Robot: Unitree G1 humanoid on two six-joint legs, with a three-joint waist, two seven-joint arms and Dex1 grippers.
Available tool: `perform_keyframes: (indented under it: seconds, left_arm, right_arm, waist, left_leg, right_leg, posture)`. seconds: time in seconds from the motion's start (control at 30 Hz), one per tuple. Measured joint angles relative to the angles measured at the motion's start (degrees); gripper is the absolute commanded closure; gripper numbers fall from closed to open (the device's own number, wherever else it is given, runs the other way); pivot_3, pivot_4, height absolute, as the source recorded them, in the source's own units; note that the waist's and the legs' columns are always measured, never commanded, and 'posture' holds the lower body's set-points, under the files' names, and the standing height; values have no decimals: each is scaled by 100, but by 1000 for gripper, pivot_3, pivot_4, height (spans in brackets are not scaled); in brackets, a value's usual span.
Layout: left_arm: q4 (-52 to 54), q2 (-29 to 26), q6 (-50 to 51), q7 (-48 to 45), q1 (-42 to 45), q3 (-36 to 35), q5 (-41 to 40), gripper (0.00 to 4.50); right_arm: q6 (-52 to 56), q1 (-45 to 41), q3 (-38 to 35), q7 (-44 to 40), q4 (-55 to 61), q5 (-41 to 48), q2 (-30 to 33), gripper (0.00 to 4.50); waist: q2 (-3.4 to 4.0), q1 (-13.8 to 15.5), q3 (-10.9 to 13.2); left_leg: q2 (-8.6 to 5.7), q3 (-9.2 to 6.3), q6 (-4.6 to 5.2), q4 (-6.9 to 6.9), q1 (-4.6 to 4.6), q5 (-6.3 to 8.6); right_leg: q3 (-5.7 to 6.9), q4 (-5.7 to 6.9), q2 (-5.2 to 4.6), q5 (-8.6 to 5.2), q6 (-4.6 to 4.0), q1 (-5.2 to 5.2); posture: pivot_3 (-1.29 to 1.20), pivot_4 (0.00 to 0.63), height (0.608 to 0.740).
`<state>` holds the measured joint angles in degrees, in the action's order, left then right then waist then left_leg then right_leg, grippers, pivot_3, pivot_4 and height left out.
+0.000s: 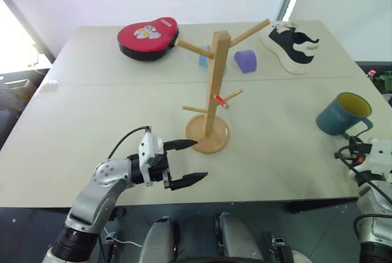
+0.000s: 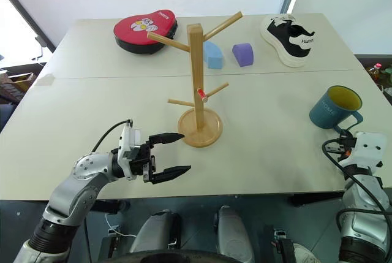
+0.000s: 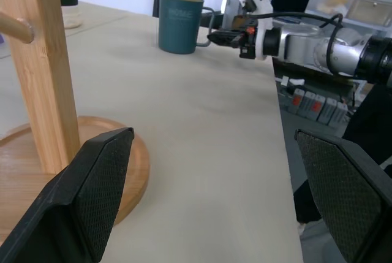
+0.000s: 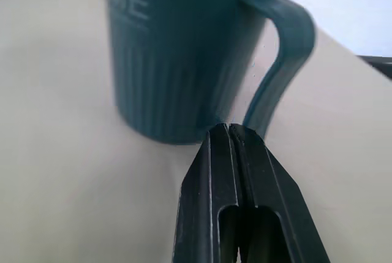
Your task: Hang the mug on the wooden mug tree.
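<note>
Right end effector [image 4: 229,129], fingers pressed together on nothing, points at the mug [image 1: 343,114] just ahead (upright on the tabletop [image 1: 122,122]); left end effector [image 1: 189,162] gapes wide beside the wooden mug tree [image 1: 212,91].

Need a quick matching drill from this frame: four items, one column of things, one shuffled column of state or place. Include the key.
Things:
1. mug
2. wooden mug tree
3. left gripper
4. right gripper

State or place:
A. fingers pressed together, tips at the foot of the mug's handle
B. stands upright on the table, yellow inside, near the right edge
C. fingers spread apart, just in front of the round wooden base
D. stands mid-table, no mug on any peg

Pairs: 1-B, 2-D, 3-C, 4-A
</note>
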<state>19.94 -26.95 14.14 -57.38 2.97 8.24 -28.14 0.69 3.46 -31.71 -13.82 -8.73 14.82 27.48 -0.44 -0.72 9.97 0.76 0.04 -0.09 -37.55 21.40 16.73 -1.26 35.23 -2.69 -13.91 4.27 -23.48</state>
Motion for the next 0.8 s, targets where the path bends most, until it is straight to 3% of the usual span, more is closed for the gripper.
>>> perform_keyframes:
  seconds: [0.13,0.17,0.23,0.37,0.8]
  left_arm:
    - [-28,16,-6,-1,1,12,18,0]
    - [-30,18,-6,0,6,14,18,0]
    - [-32,20,-4,3,12,14,19,0]
    - [-30,21,17,11,13,9,1,0]
    - [197,14,151,62,9,1,-138,0]
  right_arm:
    - [9,2,-15,49,-9,1,39,4455]
    - [52,19,-16,9,18,67,37,4219]
    - [153,77,-16,-52,145,194,25,3560]
    - [224,102,-16,70,361,213,12,1613]
    - [396,-131,-5,470,319,12,2,1613]
  waist:
    - [0,-9,0]
    - [0,-6,0]
    - [0,-3,0]
    - [0,-2,0]
    - [0,-4,0]
  left_leg:
    - [4,0,0,0,-1,0]
    - [4,0,0,0,-2,0]
    - [5,0,0,0,-2,0]
    - [5,0,0,-9,-1,0]
    - [5,-1,0,-25,0,0]
  right_leg:
    - [-1,2,4,0,0,0]
    - [-1,3,4,0,0,0]
    - [-1,5,5,0,1,0]
    - [-1,10,4,0,1,1]
    - [-2,18,5,0,1,3]
  posture:
    - [0,150,735]
    - [0,150,735]
    - [0,150,735]
    - [0,150,735]
    - [0,150,735]
